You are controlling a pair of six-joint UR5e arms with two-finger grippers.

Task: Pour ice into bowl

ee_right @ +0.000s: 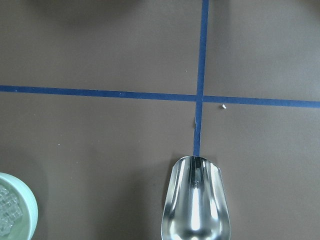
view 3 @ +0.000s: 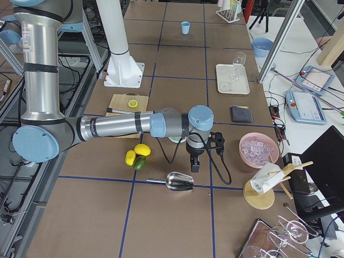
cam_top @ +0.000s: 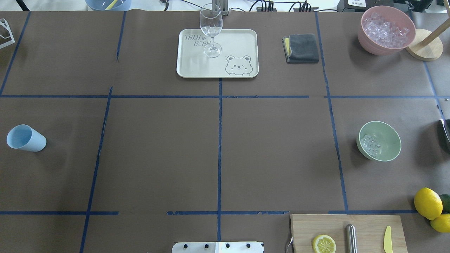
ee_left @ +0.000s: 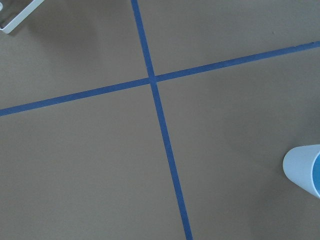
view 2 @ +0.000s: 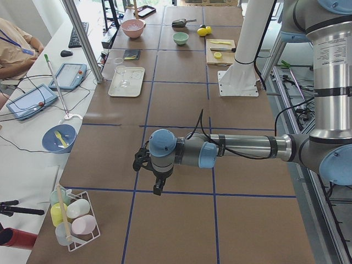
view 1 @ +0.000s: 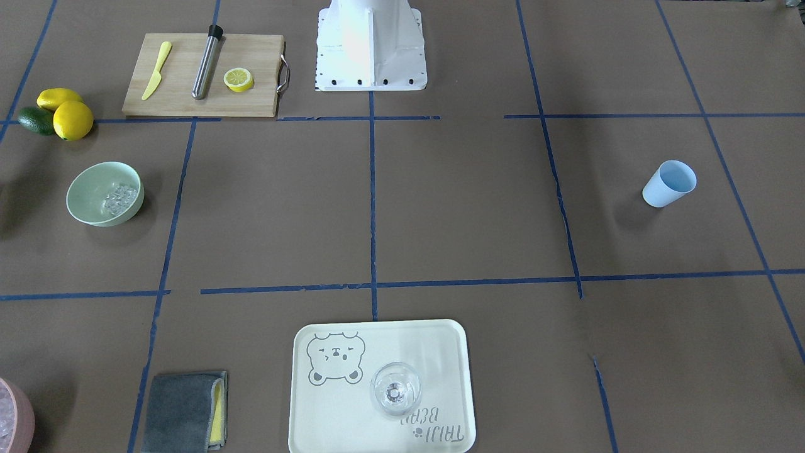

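The brown-papered tabletop (cam_top: 158, 147), gridded with blue tape, is running wide and mostly bare under bright room light, with operator desks along its far side.

The right gripper (view 3: 194, 165) is hanging nose-down at the right end of the tabletop, just beside a metal scoop (ee_right: 196, 205) that is lying empty on the paper. I cannot tell how its jaws are standing, because only the side camera is catching it and its own wrist camera is showing no fingers. The left gripper (view 2: 158, 190) is hanging low at the left end, and its opening is just as unreadable from here.

Moving outward from the right gripper, the bowl (cam_top: 388, 140) is sitting upright on the right side. The ice (cam_top: 371, 144) is resting inside it as a small glassy cluster against the left inner wall. Farther off, a pink container (cam_top: 372, 44) of ice is standing at the far right corner, and a light blue cup (cam_top: 25, 138) is lying well apart at the left.

To my eye the pour is looking finished: cubes are in the bowl, the scoop is holding nothing, and little seems left beyond parking the arms.

The right wrist view is cutting off the scoop's handle and all but a sliver of the bowl. From the right end, the arm is covering most of the bowl.
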